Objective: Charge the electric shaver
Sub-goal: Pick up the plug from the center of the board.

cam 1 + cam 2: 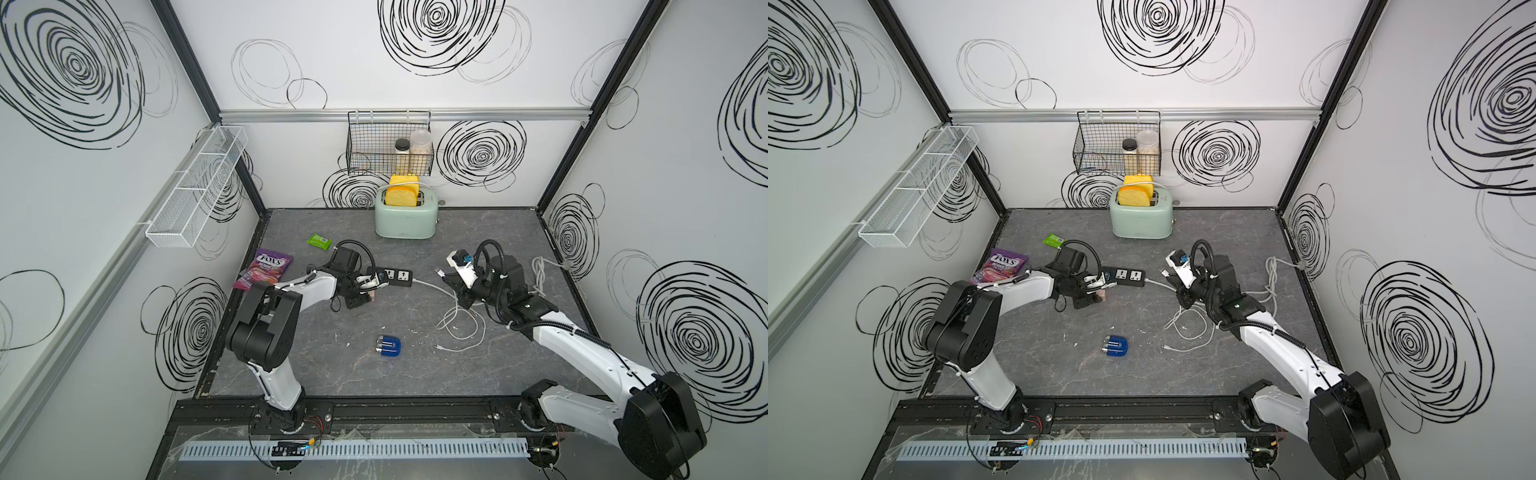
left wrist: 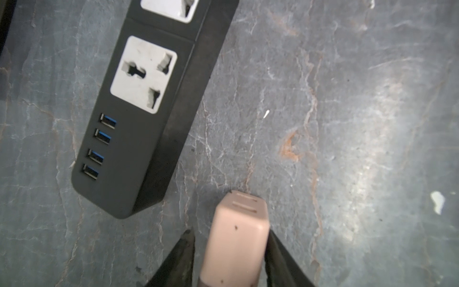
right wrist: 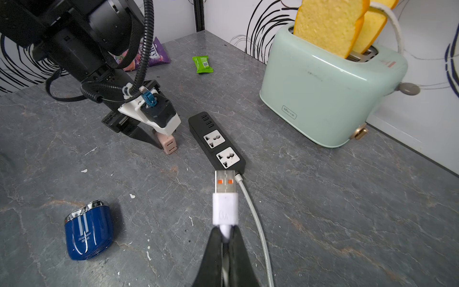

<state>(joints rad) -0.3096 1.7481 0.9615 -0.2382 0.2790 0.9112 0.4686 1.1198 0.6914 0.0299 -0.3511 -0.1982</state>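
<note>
The electric shaver (image 1: pixel 388 346) lay flat on the table (image 1: pixel 519 374), toward the front and between the two arms. It was well apart from both grippers, its long axis running across the workspace with the silver heads toward the left arm's side. The left gripper (image 2: pixel 231 233), by my judgement the nearer, straddled the pinkish adapter (image 3: pixel 170 144) beside the power strip (image 3: pixel 218 141) (one finger touching, a sliver of gap at the other, not yet clamped), while the right gripper (image 3: pixel 225 229) pinched the white USB plug (image 3: pixel 224 193) at its cable end.
</note>
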